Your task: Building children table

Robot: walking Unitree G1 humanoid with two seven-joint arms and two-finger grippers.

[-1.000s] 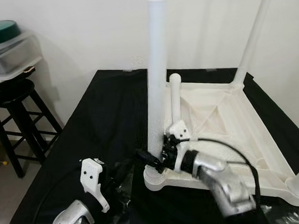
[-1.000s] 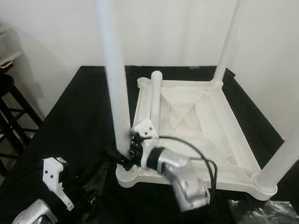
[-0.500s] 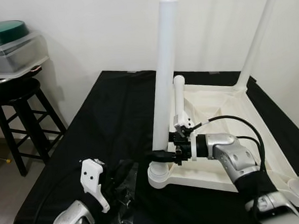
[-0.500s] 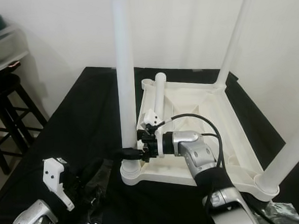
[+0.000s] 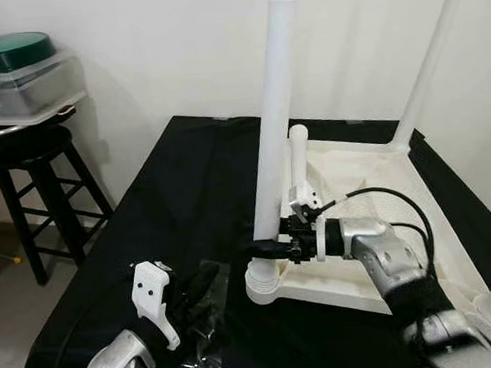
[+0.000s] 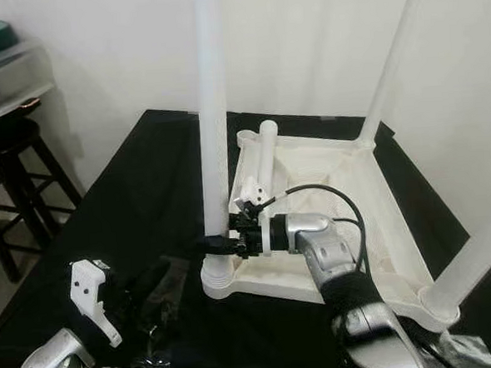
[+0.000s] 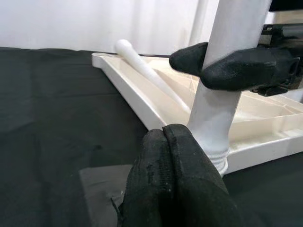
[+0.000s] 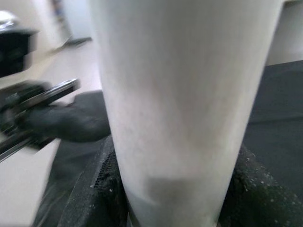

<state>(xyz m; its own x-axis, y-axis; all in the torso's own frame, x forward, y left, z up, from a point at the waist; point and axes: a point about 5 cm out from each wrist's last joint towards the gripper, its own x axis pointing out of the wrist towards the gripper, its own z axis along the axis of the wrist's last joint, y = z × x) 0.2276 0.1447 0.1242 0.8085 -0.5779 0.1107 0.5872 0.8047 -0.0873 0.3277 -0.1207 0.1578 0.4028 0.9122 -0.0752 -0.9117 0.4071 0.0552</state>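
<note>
At near corner socket | right gripper (image 5: 262,248) pinching leg (image 5: 273,124) low | left gripper (image 7: 165,137) pressed together, idle | keep leg plumb, twist slow

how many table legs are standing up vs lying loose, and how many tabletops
Upright legs: 3 (near-left leg gripped by right claw, far-right leg, near-right leg)
Loose legs lying in the tabletop: 1
Tabletops, upside down: 1
Total: 5
</note>
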